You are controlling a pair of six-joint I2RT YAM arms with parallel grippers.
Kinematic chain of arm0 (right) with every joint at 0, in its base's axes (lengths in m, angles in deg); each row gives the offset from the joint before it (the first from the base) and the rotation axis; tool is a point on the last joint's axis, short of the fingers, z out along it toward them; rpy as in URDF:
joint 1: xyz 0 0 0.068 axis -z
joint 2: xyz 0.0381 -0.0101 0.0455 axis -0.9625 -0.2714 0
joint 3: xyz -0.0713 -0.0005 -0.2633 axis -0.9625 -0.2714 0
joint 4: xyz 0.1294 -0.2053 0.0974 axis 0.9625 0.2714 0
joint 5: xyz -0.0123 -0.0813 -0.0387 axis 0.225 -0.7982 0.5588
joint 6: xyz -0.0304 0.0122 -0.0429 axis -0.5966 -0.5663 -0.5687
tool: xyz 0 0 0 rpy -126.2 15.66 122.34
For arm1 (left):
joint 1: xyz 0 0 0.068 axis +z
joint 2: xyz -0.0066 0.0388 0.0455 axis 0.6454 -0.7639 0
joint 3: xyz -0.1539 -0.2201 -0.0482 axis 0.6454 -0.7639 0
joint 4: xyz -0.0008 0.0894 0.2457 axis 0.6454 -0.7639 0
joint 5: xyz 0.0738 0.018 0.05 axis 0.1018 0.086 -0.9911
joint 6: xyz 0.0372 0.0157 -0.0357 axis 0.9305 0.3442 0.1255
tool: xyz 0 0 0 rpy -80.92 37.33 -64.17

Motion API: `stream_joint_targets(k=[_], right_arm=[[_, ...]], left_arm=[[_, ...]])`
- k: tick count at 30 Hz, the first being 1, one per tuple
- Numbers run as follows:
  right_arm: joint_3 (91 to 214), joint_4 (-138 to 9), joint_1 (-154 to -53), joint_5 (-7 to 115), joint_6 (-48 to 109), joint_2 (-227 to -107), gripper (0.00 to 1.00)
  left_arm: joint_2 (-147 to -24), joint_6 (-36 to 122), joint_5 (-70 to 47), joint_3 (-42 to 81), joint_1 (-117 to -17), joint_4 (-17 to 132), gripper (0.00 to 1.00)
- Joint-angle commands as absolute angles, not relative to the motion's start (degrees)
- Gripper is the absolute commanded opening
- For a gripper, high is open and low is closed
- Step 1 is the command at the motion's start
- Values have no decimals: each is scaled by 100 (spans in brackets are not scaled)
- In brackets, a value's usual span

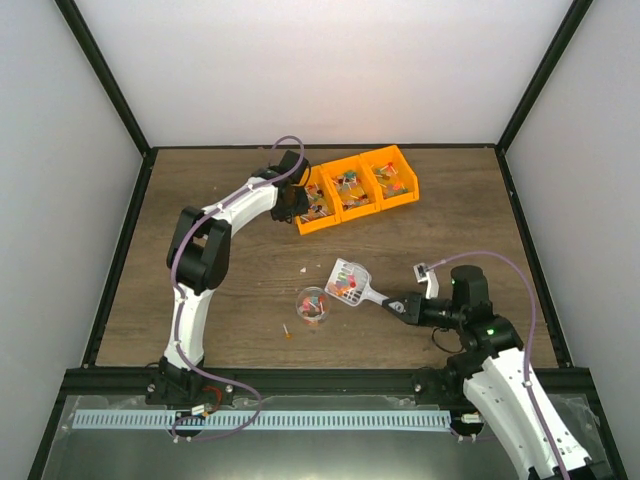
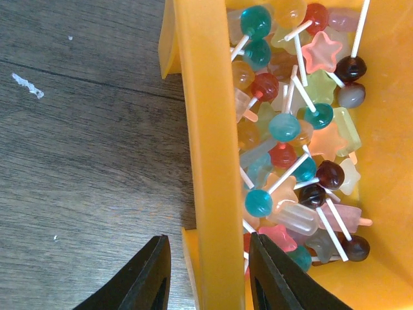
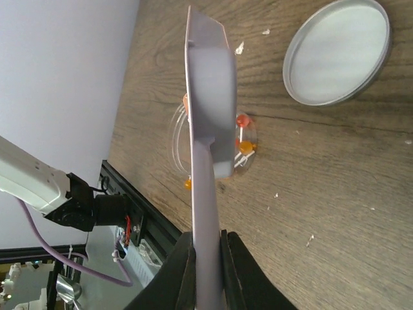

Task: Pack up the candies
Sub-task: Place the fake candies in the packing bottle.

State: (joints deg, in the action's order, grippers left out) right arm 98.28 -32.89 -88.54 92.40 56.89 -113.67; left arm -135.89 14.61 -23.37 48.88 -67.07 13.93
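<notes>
Clenched on the grey slotted plastic scoop (image 1: pixel 350 281), the right tool (image 1: pixel 393 304) held the small mixed-colour candies (image 1: pixel 343 288) just right of the small clear cup (image 1: pixel 311 304), handle pointing away, while the left tool (image 2: pixel 210 274) straddled the wall of the orange three-part plastic bin (image 2: pixel 206 129).

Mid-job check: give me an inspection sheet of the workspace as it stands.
Surface: wooden table, a few pale crumbs.
Job's things: candies lie in the orange bin; some in the scoop and clear cup.
Clutter: one stray candy beside the cup; round lid lying flat.
Hands: left hand straddles the bin wall, grip unclear; right hand shut on the scoop handle.
Cables: purple cables looped along both arms.
Surroundings: white walls, black frame.
</notes>
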Motion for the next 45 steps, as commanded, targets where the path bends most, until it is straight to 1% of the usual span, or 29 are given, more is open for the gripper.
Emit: stream_joint_targets(k=[1,15,31,35,41,45], right_arm=[[10161,-2976,-9057,8967,5517,-11321,1],[10522,-2815,-9799,8115,5602,-11548,1],[10997,-2518,-10171,7713,5486,-11873,1],[11105,-2527,-10615,7353,5581,-12095,1],[11276,-2668,-11806,6396,6031,-12584,1],[11340,-2753,-11970,6126,6182,-12629,1]], left_arm=[[-13338,1443,-2307,4844,-6661,1475,36],[-13389,1467,-2272,4783,-6615,1531,36],[-13379,1467,-2227,4646,-6550,1628,36],[-13383,1462,-2210,4635,-6535,1643,36],[-13358,1466,-2193,4616,-6502,1654,36],[-13319,1467,-2176,4558,-6460,1668,36]])
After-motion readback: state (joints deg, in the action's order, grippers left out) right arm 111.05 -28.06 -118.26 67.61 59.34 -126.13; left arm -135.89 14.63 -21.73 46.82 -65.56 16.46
